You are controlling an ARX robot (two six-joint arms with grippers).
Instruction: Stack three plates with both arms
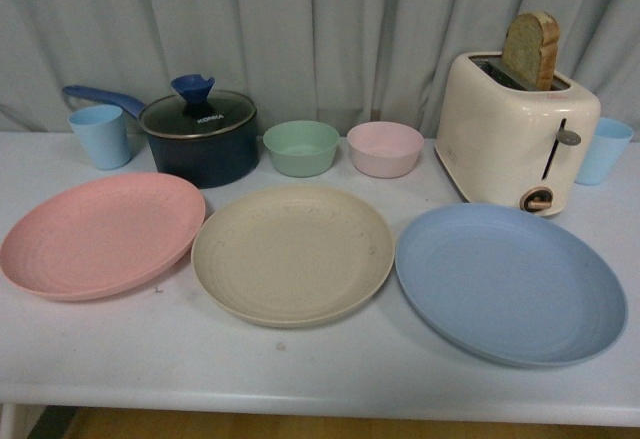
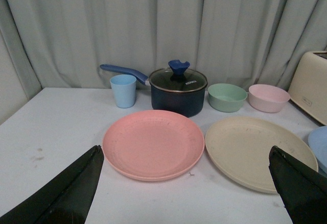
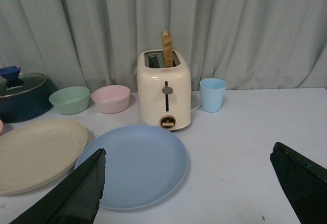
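Three plates lay flat in a row along the front half of the surface, none stacked on another: the pink plate toward the left edge, the beige plate in the middle and the light blue plate toward the right edge. Each lay just beside its neighbour, rims so close that I could not tell whether they touched. Behind them, along the far edge by the grey curtain, stood a light blue cup near the left corner, a dark blue pot with a glass lid and a blue handle, a green bowl, a pink bowl, a cream toaster with a slice of bread standing up out of its slot, and a second light blue cup at the right edge. Neither arm showed in the front view. In the left wrist view the left hand hung above the front of the surface with its black fingers spread wide apart and nothing between them, looking over the pink and beige plates. In the right wrist view the right hand was likewise spread wide and empty, its fingers framing the light blue plate, with the toaster beyond it.
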